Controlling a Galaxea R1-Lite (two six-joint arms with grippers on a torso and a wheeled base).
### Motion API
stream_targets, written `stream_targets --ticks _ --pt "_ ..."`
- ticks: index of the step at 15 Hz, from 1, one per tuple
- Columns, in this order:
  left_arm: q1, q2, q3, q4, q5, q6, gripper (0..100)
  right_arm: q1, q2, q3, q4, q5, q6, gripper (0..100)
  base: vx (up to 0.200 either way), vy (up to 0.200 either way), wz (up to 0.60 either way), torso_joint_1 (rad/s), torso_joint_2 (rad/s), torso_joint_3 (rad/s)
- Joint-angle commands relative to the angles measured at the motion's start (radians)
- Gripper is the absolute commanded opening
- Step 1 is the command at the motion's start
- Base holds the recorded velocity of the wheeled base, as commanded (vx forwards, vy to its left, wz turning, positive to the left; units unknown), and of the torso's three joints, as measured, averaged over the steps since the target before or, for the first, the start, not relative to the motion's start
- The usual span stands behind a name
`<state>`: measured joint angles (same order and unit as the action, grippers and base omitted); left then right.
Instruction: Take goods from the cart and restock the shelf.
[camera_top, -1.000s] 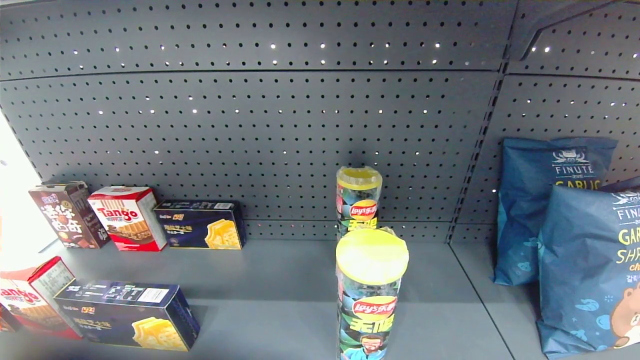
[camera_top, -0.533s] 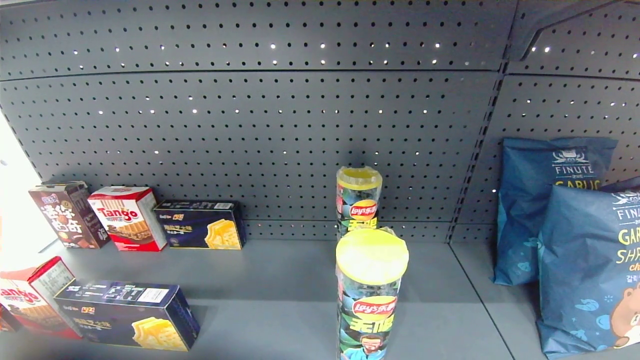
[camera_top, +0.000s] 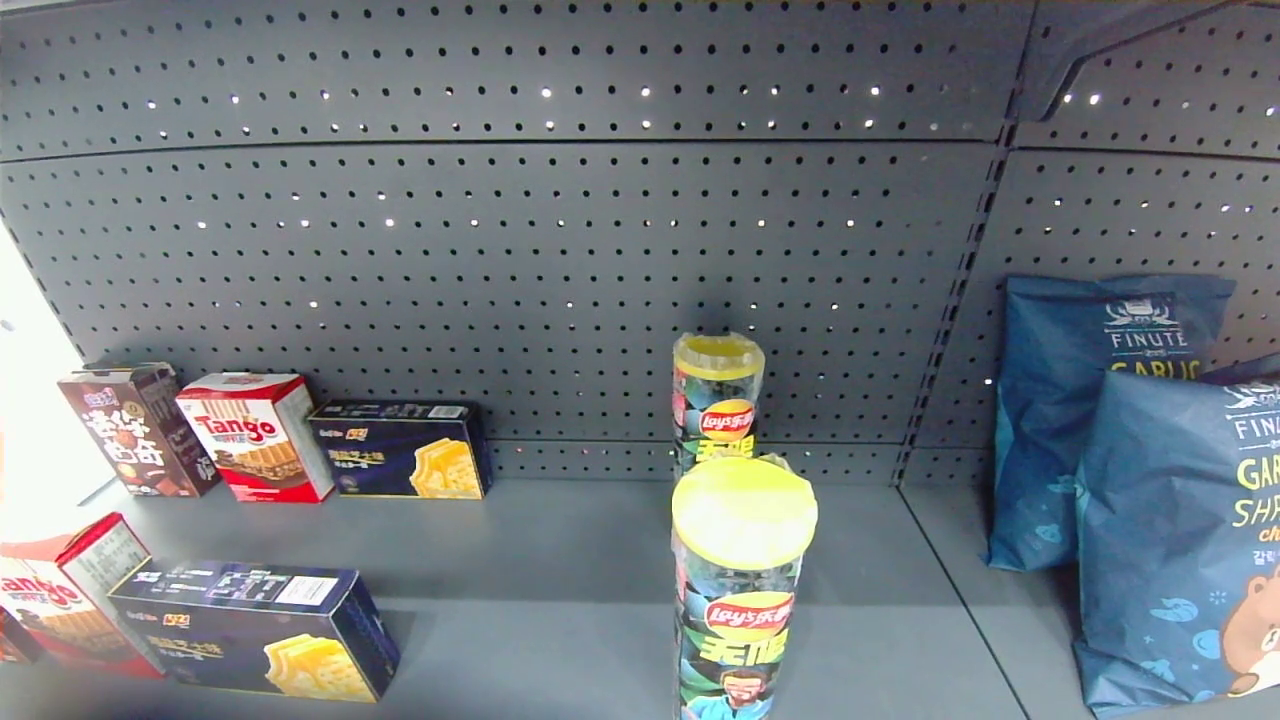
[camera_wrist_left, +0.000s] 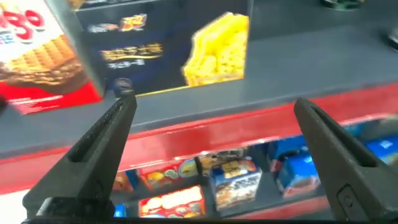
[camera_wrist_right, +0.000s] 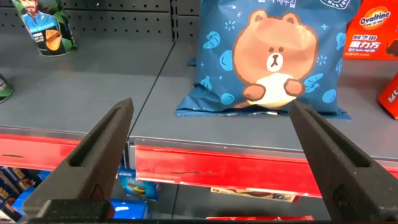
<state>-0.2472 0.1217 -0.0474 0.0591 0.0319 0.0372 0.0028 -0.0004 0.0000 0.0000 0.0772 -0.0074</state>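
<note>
Your shelf (camera_top: 560, 560) carries blue snack bags (camera_top: 1170, 520) at its right end, a navy biscuit box (camera_top: 250, 630) near the front left corner, and two chip cans (camera_top: 740, 590) standing mid-shelf. Off the front edge, your left gripper (camera_wrist_left: 214, 106) and right gripper (camera_wrist_right: 211, 107) are both spread wide, holding nothing.

Before you, a grey shelf (camera_top: 560, 560) backed by a perforated panel (camera_top: 500, 280). Two yellow-lidded chip cans stand upright mid-shelf: the front can (camera_top: 740, 590) near the front edge, the rear can (camera_top: 716, 400) at the back. At the back left you see a brown box (camera_top: 135, 430), a red box (camera_top: 255, 435) and a navy box (camera_top: 400, 450) side by side. A second red box (camera_top: 60, 590) and a second navy box (camera_top: 255, 630) sit at the front left corner. Two blue bags (camera_top: 1180, 540) lean at the right end.
</note>
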Motion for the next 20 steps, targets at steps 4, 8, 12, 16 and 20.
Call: stream_targets --ticks 4,8,12,16,20 --pt "0.031 0.018 0.035 -0.038 -0.196 0.113 100 0.0 0.0 0.0 0.0 0.001 0.0 100 0.0 0.0 0.0 0.0 0.0 0.0" --pt "0.2 0.012 0.035 -0.036 -0.241 0.115 100 0.0 0.0 0.0 0.0 0.001 0.0 100 0.0 0.0 0.0 0.0 0.0 0.0" --pt "0.256 -0.1 0.046 -0.059 -0.216 0.073 100 0.0 0.0 0.0 0.0 -0.001 0.0 100 0.0 0.0 0.0 0.0 0.0 0.0" --pt "0.25 -0.122 0.046 -0.058 -0.175 0.021 100 0.0 0.0 0.0 0.0 0.001 0.0 100 0.0 0.0 0.0 0.0 0.0 0.0" --pt "0.25 -0.122 0.046 -0.058 -0.102 0.02 100 0.0 0.0 0.0 0.0 0.001 0.0 100 0.0 0.0 0.0 0.0 0.0 0.0"
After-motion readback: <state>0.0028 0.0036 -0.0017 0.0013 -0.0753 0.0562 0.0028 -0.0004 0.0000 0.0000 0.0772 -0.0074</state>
